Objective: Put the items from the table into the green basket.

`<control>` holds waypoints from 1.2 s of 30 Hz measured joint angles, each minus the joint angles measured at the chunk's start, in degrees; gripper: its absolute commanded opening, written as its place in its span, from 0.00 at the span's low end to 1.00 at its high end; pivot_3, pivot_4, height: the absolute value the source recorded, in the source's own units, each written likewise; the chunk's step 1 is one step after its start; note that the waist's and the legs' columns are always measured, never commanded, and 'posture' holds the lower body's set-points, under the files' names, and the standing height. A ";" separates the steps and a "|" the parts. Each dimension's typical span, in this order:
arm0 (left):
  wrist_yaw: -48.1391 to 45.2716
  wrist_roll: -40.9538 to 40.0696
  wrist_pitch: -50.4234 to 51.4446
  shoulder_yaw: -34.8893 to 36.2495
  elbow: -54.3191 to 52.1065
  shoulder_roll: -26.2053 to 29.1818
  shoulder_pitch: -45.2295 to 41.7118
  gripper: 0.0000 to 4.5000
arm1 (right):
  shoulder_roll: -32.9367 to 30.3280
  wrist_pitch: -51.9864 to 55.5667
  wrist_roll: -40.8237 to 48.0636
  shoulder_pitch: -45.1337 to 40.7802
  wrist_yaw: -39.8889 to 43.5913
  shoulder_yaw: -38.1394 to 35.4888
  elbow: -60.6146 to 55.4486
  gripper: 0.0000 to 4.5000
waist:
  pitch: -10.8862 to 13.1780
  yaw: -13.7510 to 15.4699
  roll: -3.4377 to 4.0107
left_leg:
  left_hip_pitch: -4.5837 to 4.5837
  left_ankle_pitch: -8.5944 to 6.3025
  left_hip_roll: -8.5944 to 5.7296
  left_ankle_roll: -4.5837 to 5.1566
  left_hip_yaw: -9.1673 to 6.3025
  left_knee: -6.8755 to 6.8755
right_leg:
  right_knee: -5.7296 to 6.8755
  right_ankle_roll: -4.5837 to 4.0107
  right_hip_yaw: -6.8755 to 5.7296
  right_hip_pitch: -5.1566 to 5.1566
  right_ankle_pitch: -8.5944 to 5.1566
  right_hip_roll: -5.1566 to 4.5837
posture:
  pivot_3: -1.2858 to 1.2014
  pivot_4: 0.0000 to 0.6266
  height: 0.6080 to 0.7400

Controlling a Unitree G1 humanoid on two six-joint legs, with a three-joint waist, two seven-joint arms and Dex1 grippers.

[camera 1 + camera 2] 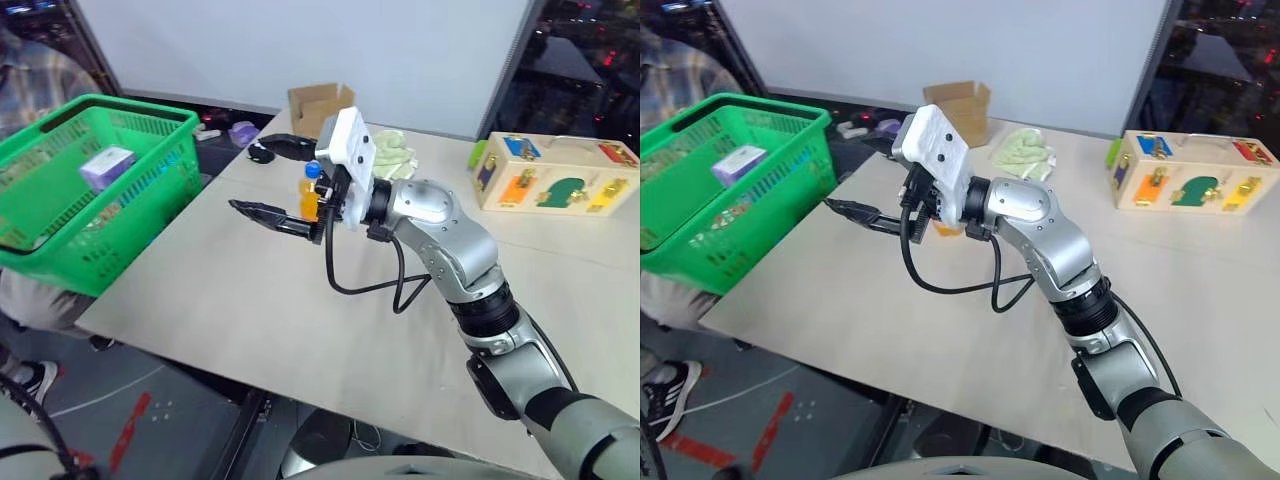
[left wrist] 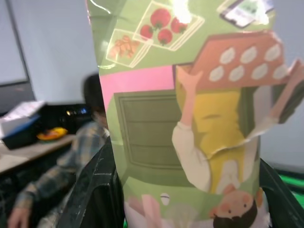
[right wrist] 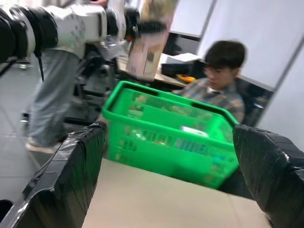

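A long pink and green carton [image 2: 190,109] with printed pictures stands between my left gripper's [image 2: 185,161] fingers. In the right wrist view that left gripper [image 3: 128,23] holds the carton [image 3: 149,40] up, higher than the rim of the green basket [image 3: 166,137]. A person holds the green basket [image 1: 90,190] off the table's left edge. My right gripper [image 3: 168,128] is open and empty, pointing toward the basket over the table [image 1: 250,300]. The small orange-drink bottle [image 1: 309,198] with its blue cap stands on the table just behind that gripper's wrist.
A purple box [image 1: 105,165] lies in the basket. At the table's far side stand a cardboard box [image 1: 320,105], a pale green cloth [image 1: 395,155] and a wooden toy box [image 1: 555,175] with coloured shapes. A person [image 3: 221,80] sits behind the basket.
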 measured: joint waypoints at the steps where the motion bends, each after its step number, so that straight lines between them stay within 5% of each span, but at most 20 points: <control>1: 1.50 1.00 -0.26 -0.14 0.80 -0.26 1.69 0.74 | -0.05 0.14 0.00 0.03 -0.23 0.00 -0.38 1.00 | 0.00 -1.40 0.00 | 0.05 0.00 0.00 0.00 0.01 0.00 | 0.07 -0.01 0.05 0.01 0.00 -0.02 | 0.60 0.00 1.00; 3: 3.64 1.92 -0.80 0.16 2.28 -1.21 5.79 0.96 | -0.18 0.70 0.00 0.41 -0.70 -0.01 -1.46 1.00 | -0.03 -4.09 -0.04 | 0.15 0.01 -0.01 0.01 0.07 0.00 | 0.18 -0.03 0.18 0.02 0.02 -0.03 | 0.59 0.00 1.00; 4: 3.92 2.11 -0.82 0.18 2.65 -1.45 6.49 0.98 | -0.24 0.74 0.01 0.56 -0.84 -0.03 -1.63 1.00 | -0.07 -5.20 -0.11 | 0.17 0.02 -0.01 0.01 0.07 0.02 | 0.23 -0.05 0.21 0.02 0.03 -0.03 | 0.59 0.00 1.00; 8: 7.16 1.15 -2.63 3.60 3.15 -3.56 11.94 0.98 | -0.82 1.98 0.19 1.50 -1.47 -0.04 -2.53 1.00 | -0.18 -9.75 -0.28 | 0.33 0.04 0.03 -0.01 -0.07 0.01 | 0.33 -0.17 0.50 0.01 0.11 -0.06 | 0.59 0.00 1.00; 14: -0.94 -6.65 -6.11 11.73 -0.40 -4.35 12.35 0.98 | -1.97 2.29 3.76 2.42 1.03 -0.65 -3.86 1.00 | -0.24 -13.71 -0.37 | 0.37 0.05 0.08 -0.01 -0.05 0.00 | 0.34 -0.22 0.63 0.00 0.14 -0.31 | 0.59 0.00 1.00; 19: -16.12 -12.24 1.86 12.54 -15.02 -7.32 20.52 0.98 | -4.04 2.28 6.45 2.50 5.05 -0.68 -3.74 1.00 | -0.16 -13.90 -0.17 | 0.43 0.06 0.16 0.02 0.02 0.00 | 0.48 -0.22 0.82 0.01 0.14 -0.41 | 0.61 0.00 1.00; 23: -20.67 -20.14 23.76 11.27 -44.90 -12.83 42.21 0.98 | -6.17 2.13 6.04 2.59 6.06 -0.47 -3.33 1.00 | -0.17 -13.89 -0.17 | 0.49 0.06 0.24 0.03 0.03 0.03 | 0.61 -0.22 1.00 0.00 0.14 -0.43 | 0.61 0.00 1.00; 27: -18.90 -23.17 34.97 10.07 -65.97 -16.83 54.33 0.98 | -10.49 2.94 2.16 3.40 4.82 -0.30 -1.42 1.00 | -0.15 -13.38 -0.15 | 0.56 0.05 0.25 0.02 0.03 0.03 | 0.63 -0.24 1.02 0.02 0.13 -0.44 | 0.61 0.00 1.00; 36: -12.49 -18.36 40.03 -1.23 -73.06 -22.47 50.72 0.98 | -17.28 5.83 -0.24 5.45 7.34 0.59 -1.39 1.00 | -0.02 -12.07 0.07 | 0.63 0.11 0.20 -0.03 -0.02 0.04 | 0.67 -0.36 1.06 0.03 0.16 -0.07 | 0.58 0.00 1.00</control>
